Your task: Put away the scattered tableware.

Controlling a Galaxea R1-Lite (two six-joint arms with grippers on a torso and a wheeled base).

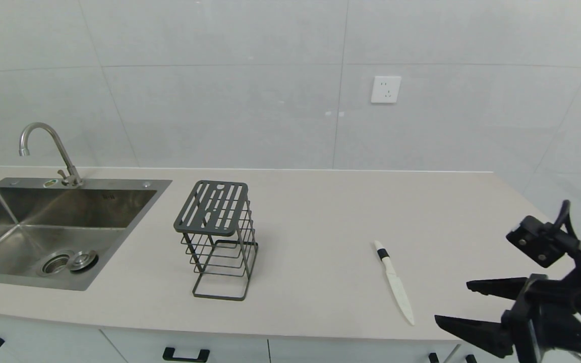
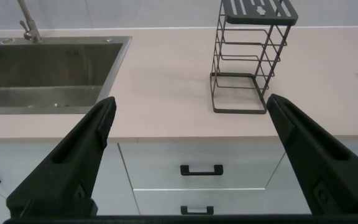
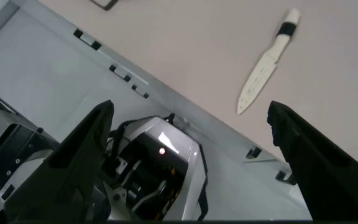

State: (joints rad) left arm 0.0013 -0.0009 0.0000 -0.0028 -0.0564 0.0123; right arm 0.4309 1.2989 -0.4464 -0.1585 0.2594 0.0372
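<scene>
Pale kitchen desk [image 1: 321, 217] against a grey tiled wall, with one white knife [image 1: 394, 281] lying loose on it.
That knife lies flat on the right side near the front edge, handle toward the wall, well apart from the black wire rack [image 1: 217, 239] standing mid-desk beside the sink [image 1: 94, 204]. The right end effector [image 1: 452, 301] hangs off the desk's front right corner, spread wide and holding nothing. The left end effector [image 2: 191, 102] is also wide apart and empty, out in front of the drawers.
</scene>
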